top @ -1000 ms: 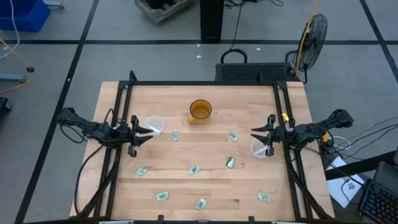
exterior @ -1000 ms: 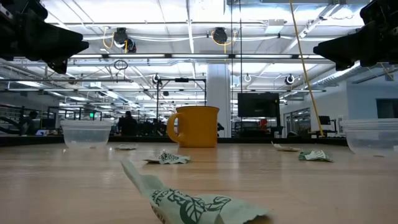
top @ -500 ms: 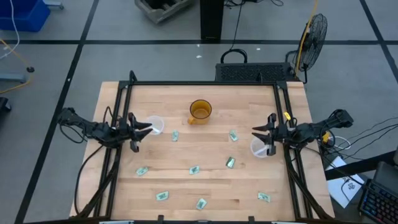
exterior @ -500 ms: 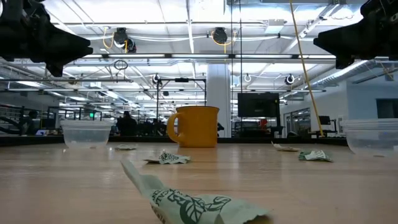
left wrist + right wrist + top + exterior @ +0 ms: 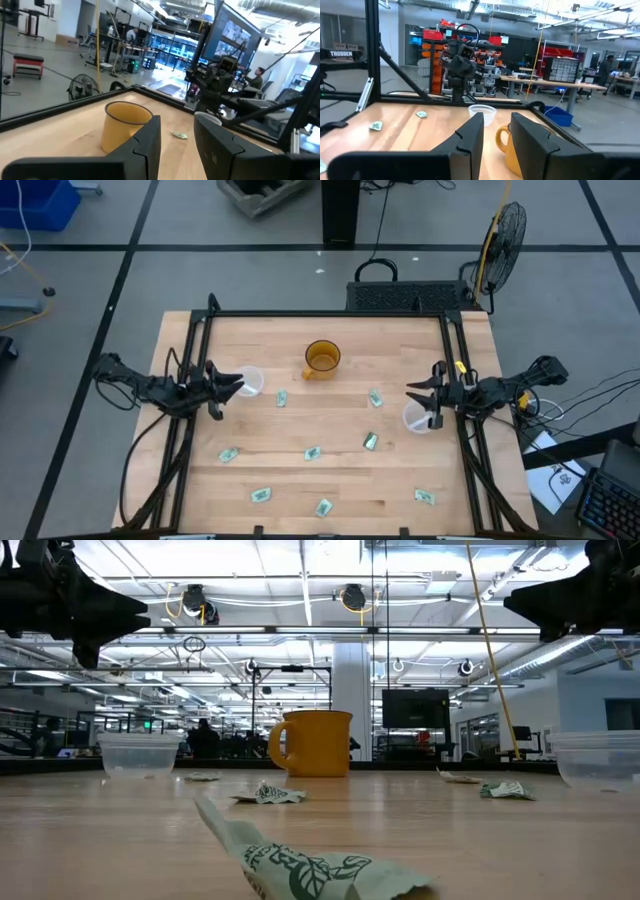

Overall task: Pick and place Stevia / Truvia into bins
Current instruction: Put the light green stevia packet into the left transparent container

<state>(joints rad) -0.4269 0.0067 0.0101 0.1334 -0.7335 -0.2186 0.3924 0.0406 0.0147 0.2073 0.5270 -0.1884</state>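
Several pale green and white sachets lie flat and scattered on the wooden table: one (image 5: 281, 398) right of the left cup, one (image 5: 375, 398) near the right cup, others (image 5: 312, 453) toward the near edge. A crumpled one (image 5: 310, 870) fills the low view's foreground. Two clear cups stand upright, the left cup (image 5: 248, 381) and the right cup (image 5: 417, 418). My left gripper (image 5: 234, 387) hovers open just left of the left cup. My right gripper (image 5: 412, 400) hovers open over the right cup's far rim. Both hold nothing.
An amber mug (image 5: 322, 359) stands at the table's far middle, its handle toward the left. A black frame rail (image 5: 330, 314) runs along the far and side edges. Sachets lie between the two cups. A fan (image 5: 505, 230) and a black case stand beyond the far right corner.
My left gripper has moved slightly toward the table's far edge, staying by the left cup. The sachets, cups and mug have stayed where they were.
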